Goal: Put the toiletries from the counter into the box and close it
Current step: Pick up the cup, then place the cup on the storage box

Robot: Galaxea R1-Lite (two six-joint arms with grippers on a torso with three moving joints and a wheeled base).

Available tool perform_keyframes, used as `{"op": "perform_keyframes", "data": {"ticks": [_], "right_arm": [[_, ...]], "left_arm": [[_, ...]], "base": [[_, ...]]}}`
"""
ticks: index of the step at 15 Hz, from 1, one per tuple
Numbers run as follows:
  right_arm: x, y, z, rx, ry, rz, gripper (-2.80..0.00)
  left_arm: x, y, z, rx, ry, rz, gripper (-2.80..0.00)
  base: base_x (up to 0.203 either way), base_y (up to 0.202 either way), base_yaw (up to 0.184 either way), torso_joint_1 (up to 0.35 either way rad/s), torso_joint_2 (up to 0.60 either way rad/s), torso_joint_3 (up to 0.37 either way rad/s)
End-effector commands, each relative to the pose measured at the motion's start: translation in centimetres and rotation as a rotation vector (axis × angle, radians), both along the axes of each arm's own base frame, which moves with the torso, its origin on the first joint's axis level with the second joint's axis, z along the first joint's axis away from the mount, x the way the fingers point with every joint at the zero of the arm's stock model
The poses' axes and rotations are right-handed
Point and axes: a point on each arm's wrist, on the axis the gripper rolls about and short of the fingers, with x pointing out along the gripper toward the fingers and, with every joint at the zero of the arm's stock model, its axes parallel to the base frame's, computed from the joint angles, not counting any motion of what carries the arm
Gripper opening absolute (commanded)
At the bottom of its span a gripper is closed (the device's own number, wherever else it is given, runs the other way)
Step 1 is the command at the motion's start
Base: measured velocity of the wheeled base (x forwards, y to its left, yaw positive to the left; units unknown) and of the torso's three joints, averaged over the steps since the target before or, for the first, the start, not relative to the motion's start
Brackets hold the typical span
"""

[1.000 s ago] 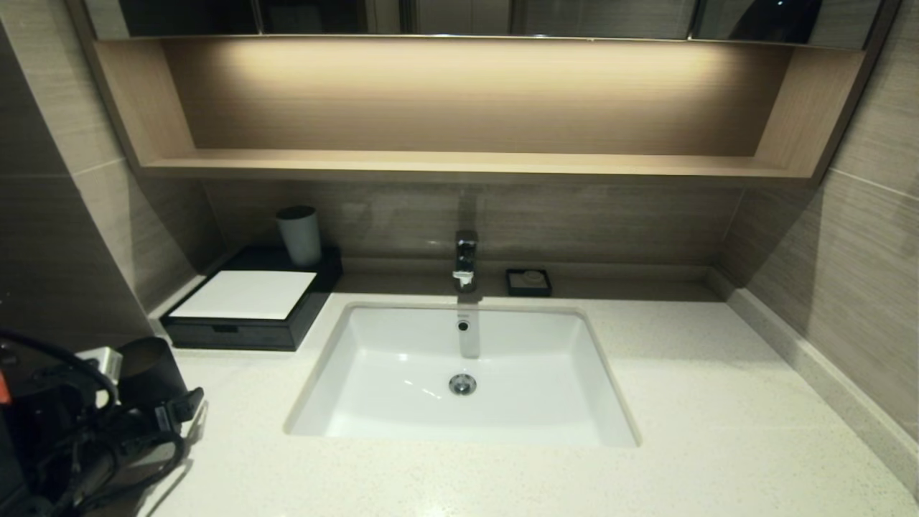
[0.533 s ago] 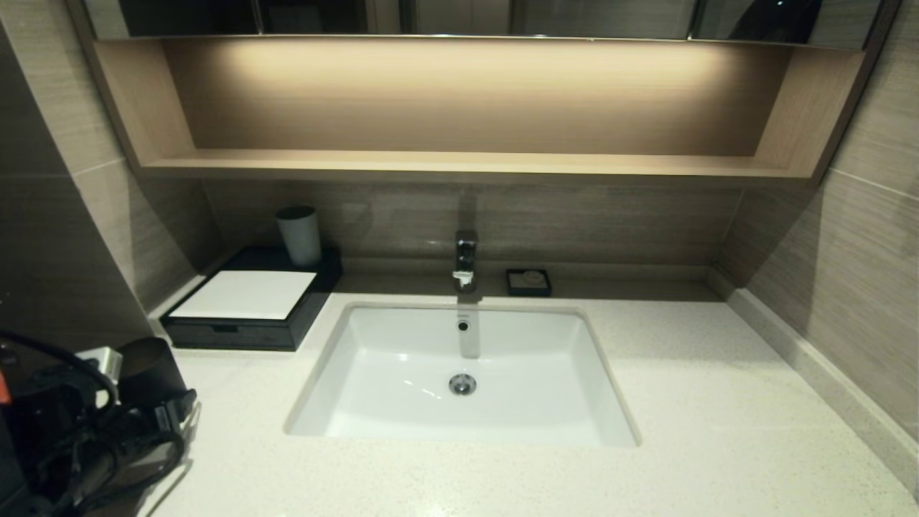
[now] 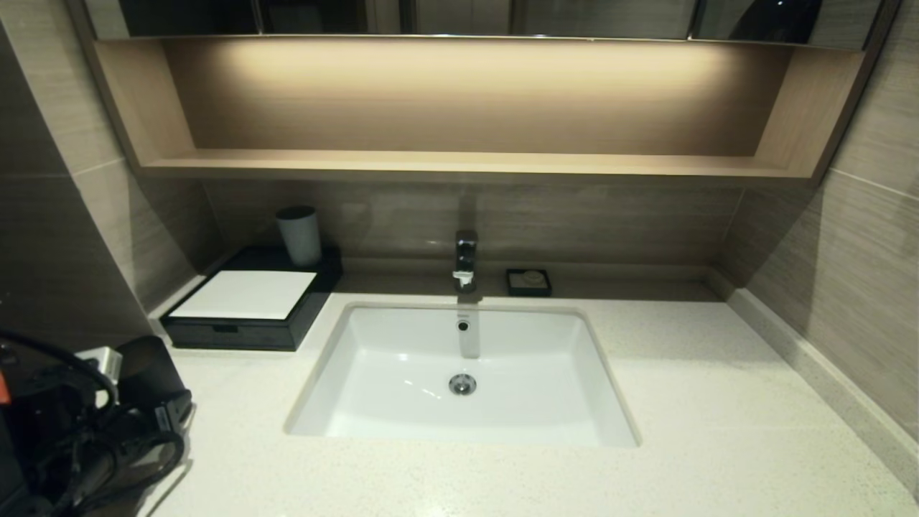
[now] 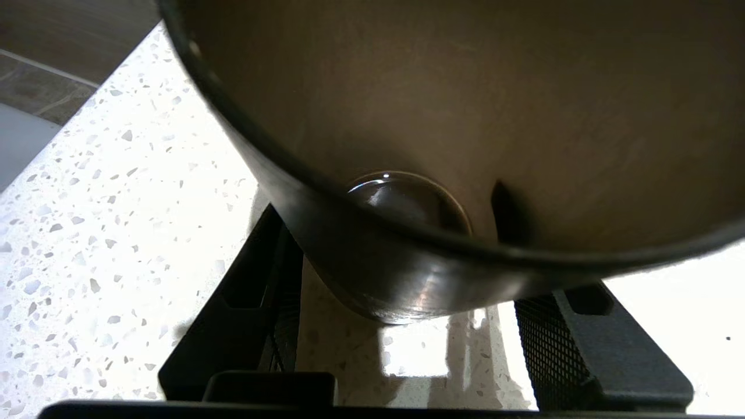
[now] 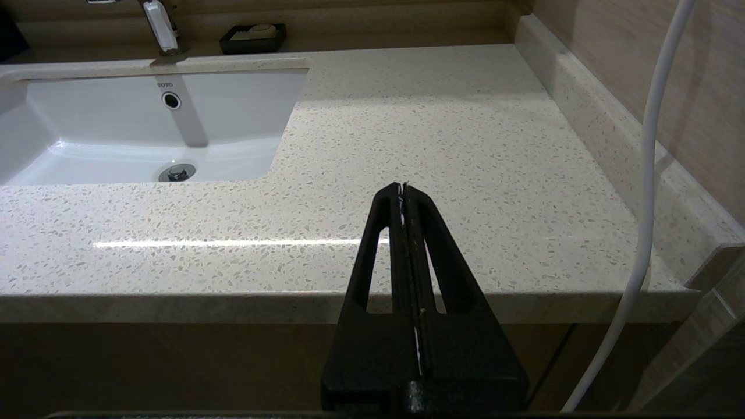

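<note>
The left tool is spread wide around a tilted dark cup, one finger against each side, low over the surface. The box sits beyond this tool toward the wall, drawer closed. The right tool is pressed together, empty, before the surface's front edge.

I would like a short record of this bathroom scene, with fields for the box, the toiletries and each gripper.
box: black box at the back left of the counter, drawer shut
toiletries: soap in its dish
left gripper: at a dark cup, front left of the counter
right gripper: shut, empty, near the counter's front edge
other: grey cup on the box's rear; soap dish beside the faucet
</note>
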Motion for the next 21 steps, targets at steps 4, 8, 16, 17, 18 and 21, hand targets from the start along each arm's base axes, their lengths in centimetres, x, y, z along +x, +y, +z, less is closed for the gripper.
{"op": "perform_keyframes", "data": {"ticks": [4, 8, 16, 17, 18, 21], "right_arm": [[0.0, 0.0, 0.0, 0.000, 0.002, 0.000, -2.80], [0.0, 0.0, 0.0, 0.000, 0.001, 0.000, -2.80], [0.0, 0.0, 0.0, 0.000, 0.002, 0.000, -2.80], [0.0, 0.0, 0.0, 0.000, 0.002, 0.000, -2.80], [0.0, 0.0, 0.0, 0.000, 0.002, 0.000, -2.80], [0.0, 0.0, 0.0, 0.000, 0.000, 0.000, -2.80]], "left_arm": [[0.1, 0.1, 1.7, 0.020, -0.078, 0.005, -2.80], [0.5, 0.2, 3.0, 0.042, -0.141, 0.013, -2.80], [1.8, 0.9, 7.4, 0.062, -0.201, 0.026, -2.80], [2.1, 1.0, 8.5, 0.055, -0.180, 0.028, -2.80], [2.4, 1.1, 9.4, 0.049, -0.164, 0.028, -2.80], [3.6, 1.5, 11.7, 0.036, -0.126, 0.029, -2.80]], "base": [[0.000, 0.000, 0.000, 0.000, 0.00, 0.000], [0.000, 0.000, 0.000, 0.000, 0.00, 0.000], [0.000, 0.000, 0.000, 0.000, 0.00, 0.000], [0.000, 0.000, 0.000, 0.000, 0.00, 0.000], [0.000, 0.000, 0.000, 0.000, 0.00, 0.000], [0.000, 0.000, 0.000, 0.000, 0.00, 0.000]]}}
